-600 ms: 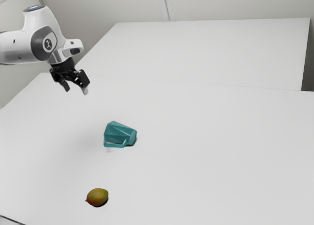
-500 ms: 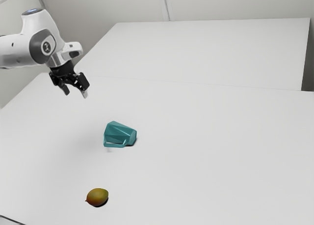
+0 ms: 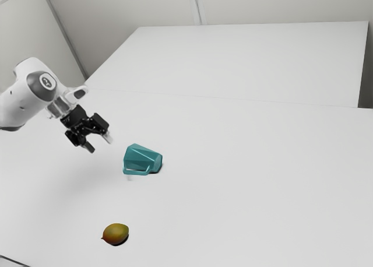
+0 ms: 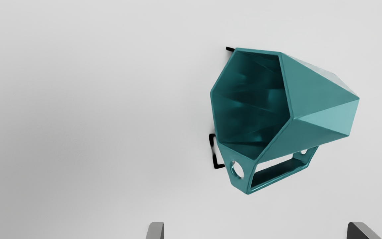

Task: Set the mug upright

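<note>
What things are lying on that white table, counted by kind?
Teal faceted mug with a handle, on its side: 1
Small yellow-green, roundish fruit with a reddish tip: 1
Total: 2

The robot's black gripper [image 3: 99, 144] appears lower in the exterior view than half a second earlier, farther in from the far edge of the white table [image 3: 262, 191] and nearer the teal mug [image 3: 141, 160]. Behind it, the arm [image 3: 20, 106], nearly level moments ago, slants down toward the exterior view's left.
</note>
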Tool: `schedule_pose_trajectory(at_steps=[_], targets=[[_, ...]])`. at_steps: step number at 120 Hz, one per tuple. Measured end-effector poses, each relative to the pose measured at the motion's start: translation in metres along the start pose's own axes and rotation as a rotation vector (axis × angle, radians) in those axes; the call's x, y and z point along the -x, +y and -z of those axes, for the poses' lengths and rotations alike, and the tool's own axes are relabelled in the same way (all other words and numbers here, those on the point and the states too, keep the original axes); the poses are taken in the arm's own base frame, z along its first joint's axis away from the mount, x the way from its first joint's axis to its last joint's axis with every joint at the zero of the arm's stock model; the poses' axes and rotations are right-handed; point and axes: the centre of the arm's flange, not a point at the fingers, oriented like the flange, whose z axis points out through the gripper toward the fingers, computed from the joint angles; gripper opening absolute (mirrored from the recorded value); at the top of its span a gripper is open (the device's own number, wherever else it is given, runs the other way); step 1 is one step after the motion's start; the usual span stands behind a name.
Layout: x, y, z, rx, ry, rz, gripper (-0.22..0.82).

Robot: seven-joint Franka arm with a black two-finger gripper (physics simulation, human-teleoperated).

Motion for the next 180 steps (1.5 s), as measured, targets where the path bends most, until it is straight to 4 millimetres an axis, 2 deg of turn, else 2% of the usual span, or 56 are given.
schedule_pose_trajectory(at_steps=[12,46,67,104,112,135,144,165,180], targets=[[-0.008,0.013,-0.026,0.053,-0.031,-0.037,0.6],[-0.015,0.003,-0.055,0.181,-0.046,-0.067,0.6],[-0.031,0.004,-0.06,0.252,-0.021,-0.1,0.6],[-0.035,0.0,-0.08,0.336,-0.013,-0.121,0.59],[-0.035,0.002,-0.082,0.349,-0.01,-0.128,0.52],[-0.035,0.005,-0.086,0.368,-0.007,-0.145,0.14],[-0.034,0.005,-0.086,0.37,-0.005,-0.151,0.03],[-0.035,0.007,-0.084,0.377,0.007,-0.163,-0.09],[-0.036,0.015,-0.08,0.389,0.021,-0.176,-0.12]])
